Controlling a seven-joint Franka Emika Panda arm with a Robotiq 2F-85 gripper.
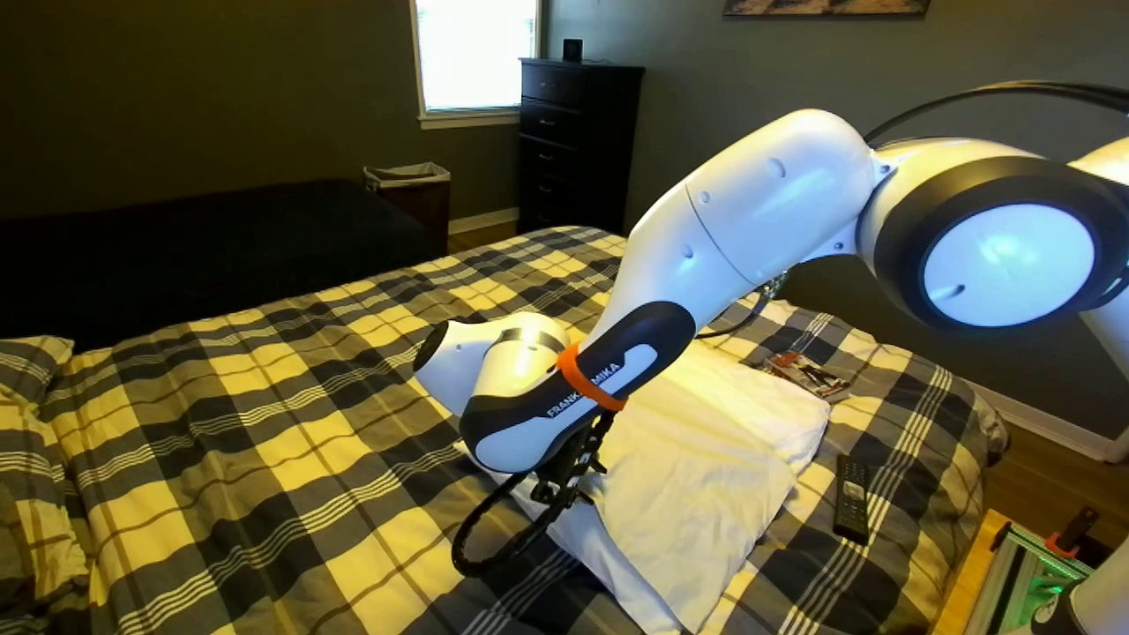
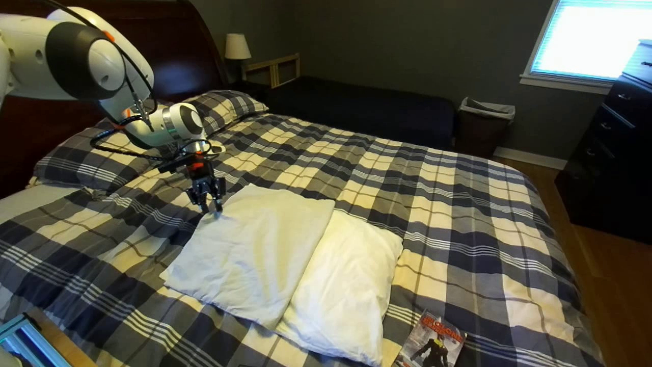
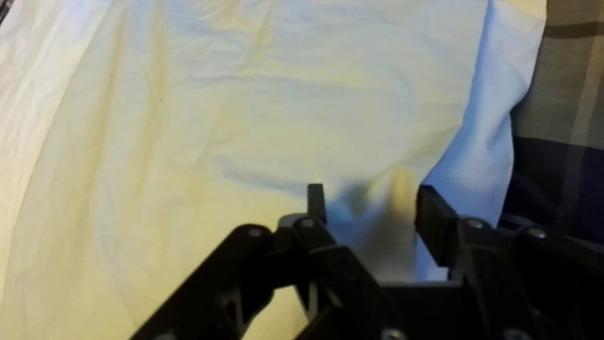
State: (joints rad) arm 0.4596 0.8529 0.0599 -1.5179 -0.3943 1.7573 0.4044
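My gripper (image 3: pixel 370 198) is at the edge of a pale cloth (image 3: pixel 283 123), which looks like a pillowcase or a sheet. Its two black fingers stand apart, pointing down. A raised fold of the cloth shows between them; I cannot tell whether the fingers touch it. In an exterior view the gripper (image 2: pixel 211 206) is over the cloth's corner (image 2: pixel 249 250). A white pillow (image 2: pixel 351 285) shows beside the cloth, its near part overlapped by it. The cloth also shows in an exterior view (image 1: pixel 688 476), where the fingertips show below the arm.
The cloth lies on a bed with a plaid cover (image 2: pixel 458 244). A DVD case or magazine (image 2: pixel 433 341) lies beside the pillow. A black remote (image 1: pixel 851 498) lies near the bed's edge. Plaid pillows (image 2: pixel 102 158) rest at the headboard. A dresser (image 1: pixel 578 141) stands behind.
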